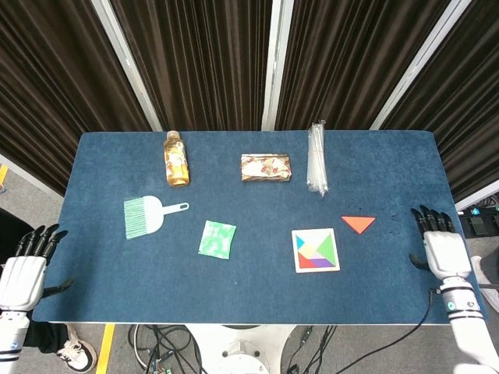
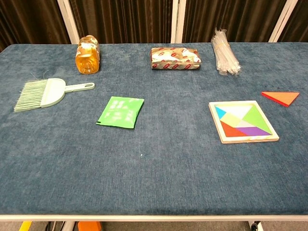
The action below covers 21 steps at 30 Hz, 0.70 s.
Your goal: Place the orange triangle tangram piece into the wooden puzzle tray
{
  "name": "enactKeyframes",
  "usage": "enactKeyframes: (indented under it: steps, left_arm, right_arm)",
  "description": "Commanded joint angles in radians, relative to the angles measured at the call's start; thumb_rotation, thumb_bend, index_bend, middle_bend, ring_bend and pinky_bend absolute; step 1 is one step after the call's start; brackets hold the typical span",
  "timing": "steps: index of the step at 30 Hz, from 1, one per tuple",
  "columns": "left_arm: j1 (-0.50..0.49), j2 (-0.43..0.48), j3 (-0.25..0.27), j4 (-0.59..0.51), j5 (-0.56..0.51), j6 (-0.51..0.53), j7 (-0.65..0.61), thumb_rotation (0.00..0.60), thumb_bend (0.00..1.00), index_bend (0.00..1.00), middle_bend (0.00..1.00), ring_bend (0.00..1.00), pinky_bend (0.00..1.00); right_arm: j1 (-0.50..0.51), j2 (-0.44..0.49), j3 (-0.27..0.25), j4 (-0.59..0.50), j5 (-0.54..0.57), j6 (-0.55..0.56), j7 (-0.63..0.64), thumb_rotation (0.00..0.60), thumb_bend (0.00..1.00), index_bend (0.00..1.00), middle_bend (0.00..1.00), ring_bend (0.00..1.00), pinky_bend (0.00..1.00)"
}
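Blue felt table (image 1: 257, 202), flat orange triangle (image 1: 358, 224)

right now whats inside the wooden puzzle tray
The wooden puzzle tray holds flat coloured tangram pieces: blue, pale yellow, green, orange-red and purple, nearly filling it. The orange triangle lies outside on the table. The tray floor shows in a bare patch near the top.

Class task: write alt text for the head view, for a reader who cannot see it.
An orange triangle lies on a blue table just beyond a wooden puzzle tray. The right hand hovers open at the table's edge, the left hand off the opposite corner.
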State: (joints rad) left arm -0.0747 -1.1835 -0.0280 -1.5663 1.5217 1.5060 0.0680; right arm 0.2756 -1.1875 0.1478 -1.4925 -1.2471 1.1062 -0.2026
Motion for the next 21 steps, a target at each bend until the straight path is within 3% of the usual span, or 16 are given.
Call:
enactKeyframes:
  steps: [1,5,13,21]
  left_arm:
    - [-0.002,0.002,-0.002,-0.003,0.001,0.001,0.000,0.600,0.00,0.16,0.09,0.02,0.12]
    - [-0.003,-0.002,0.000,0.005,-0.016,-0.017,-0.006,0.600,0.00,0.16,0.08,0.02,0.12]
    - [-0.006,-0.013,0.004,0.029,-0.023,-0.035,-0.023,0.600,0.00,0.16,0.08,0.02,0.12]
    - [-0.009,-0.021,0.007,0.048,-0.027,-0.045,-0.040,0.600,0.00,0.16,0.08,0.02,0.12]
  right_arm:
    - [0.088,0.009,0.027,0.001,0.067,-0.132,-0.034,0.600,0.12,0.00,0.00,0.00,0.00]
    - [0.164,0.004,0.042,0.010,0.147,-0.249,-0.058,0.600,0.10,0.00,0.00,0.00,0.00]
    - [0.274,-0.028,0.045,0.006,0.307,-0.344,-0.168,0.600,0.09,0.00,0.00,0.00,0.00]
    - [0.371,-0.069,0.002,0.042,0.476,-0.413,-0.247,0.600,0.09,0.02,0.00,0.00,0.00]
